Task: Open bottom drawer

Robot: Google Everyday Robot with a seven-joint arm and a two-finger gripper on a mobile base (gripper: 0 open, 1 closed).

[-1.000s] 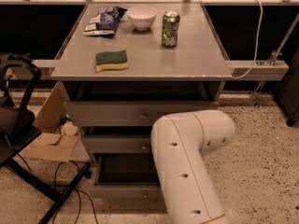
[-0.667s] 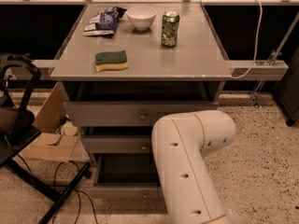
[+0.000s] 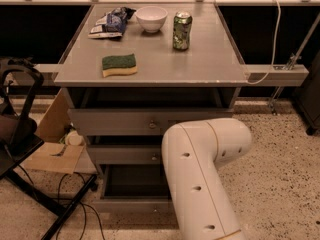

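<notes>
From where I stand, the robot's thick white arm (image 3: 205, 169) fills the lower middle of the view, its elbow bent in front of the grey drawer unit under the table (image 3: 205, 59). The gripper is hidden behind that elbow, somewhere toward the drawers, so I cannot tell whether it is open, closed or gripping anything. The bottom drawer (image 3: 131, 204) sits at about 7 o'clock from the elbow, standing well out from the unit, its dark inside showing above its flat front; its right part is covered by the arm. The middle drawer (image 3: 125, 155) and the top drawer (image 3: 120, 122) above it sit further back. On the tabletop, a green and yellow sponge (image 3: 119, 64) lies toward 8 o'clock, a white bowl (image 3: 151, 18) at 12, a green can (image 3: 182, 30) just to the bowl's right, and a crumpled packet (image 3: 110, 23) at 10
</notes>
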